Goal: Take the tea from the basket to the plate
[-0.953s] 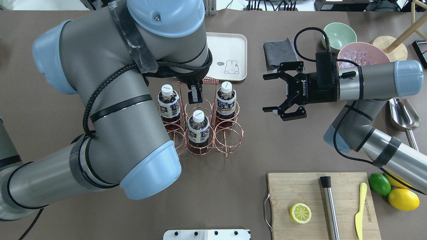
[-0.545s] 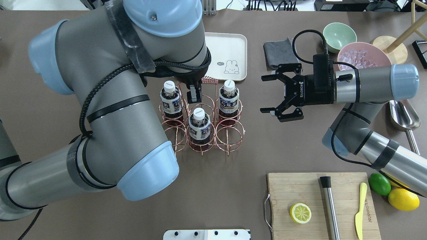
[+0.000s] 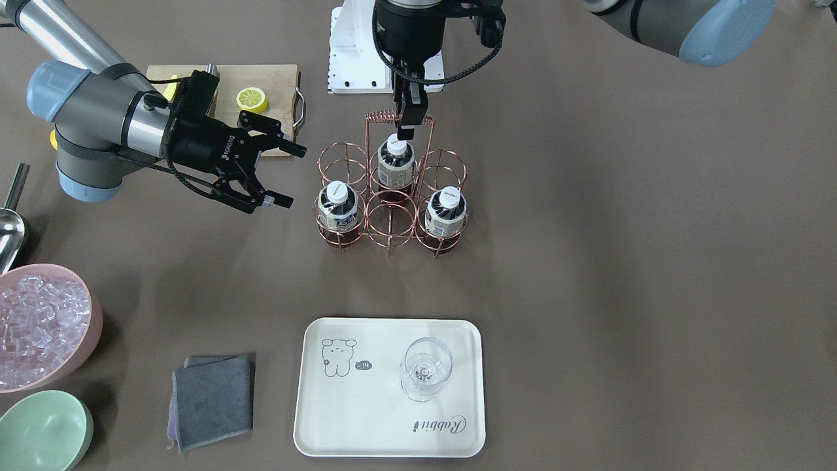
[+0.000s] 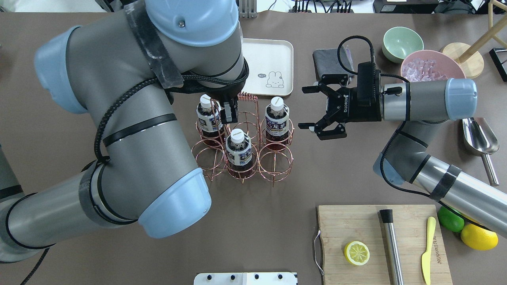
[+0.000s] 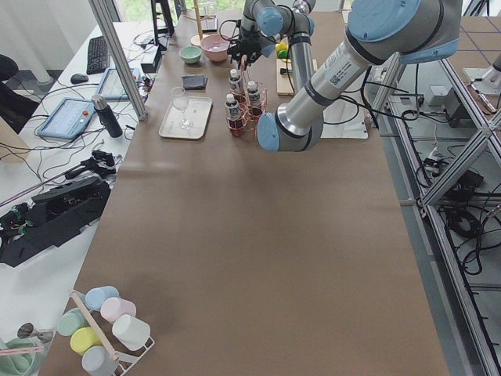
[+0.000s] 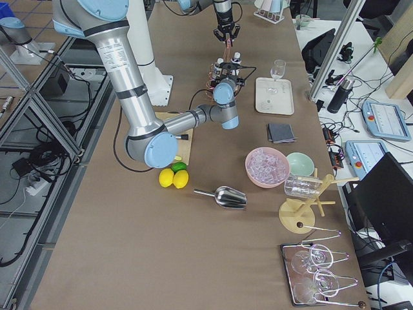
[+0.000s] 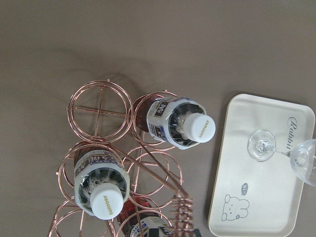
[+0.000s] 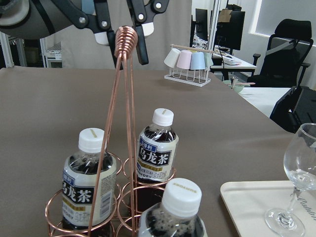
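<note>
Three tea bottles (image 4: 238,148) stand upright in the rings of the basket (image 3: 390,222). The left jaws pinch its coiled handle top; the right jaws hang spread near the basket, touching nothing. The plate (image 3: 366,418) lies on the worktop (image 3: 588,261) apart from the basket, carrying a wine glass (image 3: 426,369).

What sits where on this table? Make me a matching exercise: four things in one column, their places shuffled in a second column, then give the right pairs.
Things:
1. wine glass
2. lemon half
3. ice cubes
4. tea bottles

Places:
A. in the pink bowl
B. in the wire basket
C. on the cream tray
D. on the wooden cutting board

Pairs: 1-C, 2-D, 3-A, 4-B.
</note>
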`<state>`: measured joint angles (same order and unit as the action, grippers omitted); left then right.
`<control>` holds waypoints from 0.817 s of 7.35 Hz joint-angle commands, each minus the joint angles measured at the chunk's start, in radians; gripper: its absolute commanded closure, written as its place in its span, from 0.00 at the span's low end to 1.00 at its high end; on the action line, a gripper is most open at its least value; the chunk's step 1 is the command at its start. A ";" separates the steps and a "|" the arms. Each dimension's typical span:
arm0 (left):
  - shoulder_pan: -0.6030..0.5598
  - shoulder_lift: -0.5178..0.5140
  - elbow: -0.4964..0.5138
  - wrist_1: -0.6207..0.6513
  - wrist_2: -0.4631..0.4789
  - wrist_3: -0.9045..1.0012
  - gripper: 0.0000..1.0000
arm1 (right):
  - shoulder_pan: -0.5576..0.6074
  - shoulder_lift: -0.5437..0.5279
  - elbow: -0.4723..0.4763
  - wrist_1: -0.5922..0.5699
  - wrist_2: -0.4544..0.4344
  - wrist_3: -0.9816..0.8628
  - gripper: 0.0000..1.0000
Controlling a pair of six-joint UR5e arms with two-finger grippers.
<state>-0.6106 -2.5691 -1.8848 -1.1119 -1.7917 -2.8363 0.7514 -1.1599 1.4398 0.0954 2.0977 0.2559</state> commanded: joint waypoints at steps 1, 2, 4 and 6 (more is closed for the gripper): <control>0.000 0.001 0.003 0.000 0.000 0.000 1.00 | 0.009 0.035 -0.039 -0.002 -0.010 0.017 0.01; 0.000 0.001 0.003 -0.002 -0.002 0.000 1.00 | 0.009 0.061 -0.059 -0.002 -0.011 0.026 0.01; 0.000 0.003 0.003 -0.002 0.000 0.003 1.00 | 0.003 0.098 -0.088 -0.003 -0.030 0.055 0.01; 0.000 0.003 0.006 -0.002 0.000 0.006 1.00 | -0.009 0.115 -0.094 -0.016 -0.036 0.057 0.01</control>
<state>-0.6105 -2.5667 -1.8812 -1.1136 -1.7918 -2.8329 0.7533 -1.0610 1.3526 0.0879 2.0690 0.3085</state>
